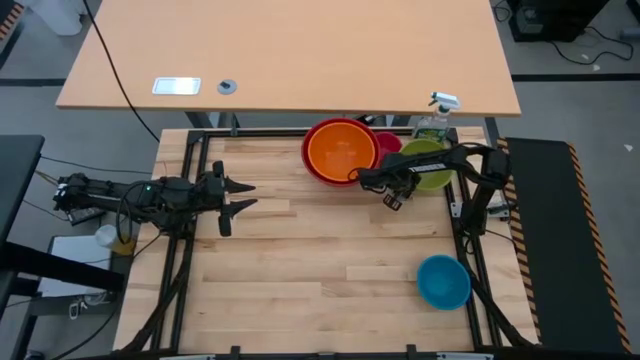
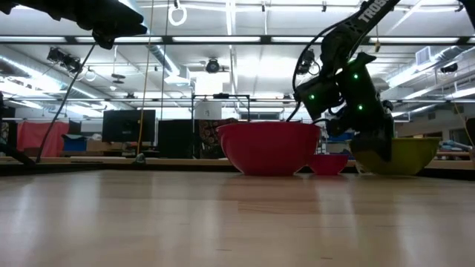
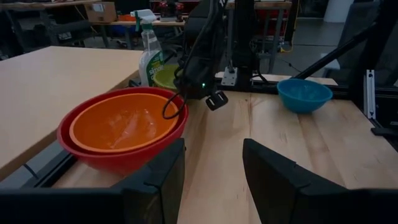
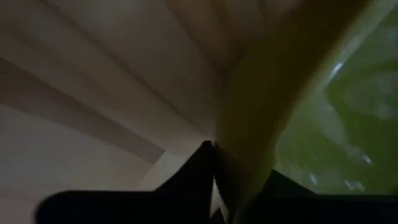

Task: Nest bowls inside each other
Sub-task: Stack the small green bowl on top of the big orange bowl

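Note:
The orange bowl [image 1: 340,150] sits nested in the red bowl [image 1: 312,160] at the table's far side. The small magenta bowl [image 1: 389,142] stands right of them on the table. Farther right, the lime green bowl [image 1: 432,168] rests on its base, and my right gripper [image 4: 239,180] is shut on its rim. The blue bowl [image 1: 443,281] stands alone near the front right corner. My left gripper [image 1: 240,196] hovers open over the table's left side, touching nothing. My right gripper holds the lime green bowl by its rim [image 4: 249,146], on the side facing the red bowl. One finger [image 4: 186,171] is outside the wall and the other [image 4: 283,186] inside. The fingers slant down from above. The bowl's base looks to rest on the table [image 2: 401,167].
A green spray bottle [image 1: 435,118] stands at the far edge behind the lime bowl. A black frame rail [image 1: 300,132] borders the table. Bare wood [image 1: 320,250] spreads over the middle and near left.

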Robot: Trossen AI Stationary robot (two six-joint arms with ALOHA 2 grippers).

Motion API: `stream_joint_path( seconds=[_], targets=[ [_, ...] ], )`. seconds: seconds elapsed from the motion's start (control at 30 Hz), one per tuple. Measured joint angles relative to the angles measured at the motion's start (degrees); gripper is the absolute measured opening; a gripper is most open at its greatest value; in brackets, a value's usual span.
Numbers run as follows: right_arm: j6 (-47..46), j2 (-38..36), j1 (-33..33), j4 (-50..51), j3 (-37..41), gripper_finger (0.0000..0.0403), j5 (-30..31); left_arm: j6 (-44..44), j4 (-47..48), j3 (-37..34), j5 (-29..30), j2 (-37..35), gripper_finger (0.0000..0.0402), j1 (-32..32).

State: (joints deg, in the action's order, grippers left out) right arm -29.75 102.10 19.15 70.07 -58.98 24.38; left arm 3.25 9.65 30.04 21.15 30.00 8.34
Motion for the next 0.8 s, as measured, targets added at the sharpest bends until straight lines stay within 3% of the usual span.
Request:
stream_joint_path(
  seconds=[0.1,0.47,0.6,0.8],
  targets=[
    [0.0,-1.4,0.0,0.4,0.0,0.0018,-0.3,0.0,0.0,0.0,0.0,0.0,0.0165,0.0],
    [-4.4,-5.2,-4.5,4.2,-2.3,0.0020,-1.6,0.0,0.0,0.0,0.0,0.0,0.0165,0.0],
    [-5.2,-5.2,-8.2,4.9,-7.8,0.0016,0.4,0.0,0.0,0.0,0.0,0.0,0.0165,0.0],
    [-4.1,-4.7,-12.7,5.9,-20.7,0.0028,8.2,0.0,-0.1,0.0,0.0,0.0,0.0165,0.0]
  ],
)
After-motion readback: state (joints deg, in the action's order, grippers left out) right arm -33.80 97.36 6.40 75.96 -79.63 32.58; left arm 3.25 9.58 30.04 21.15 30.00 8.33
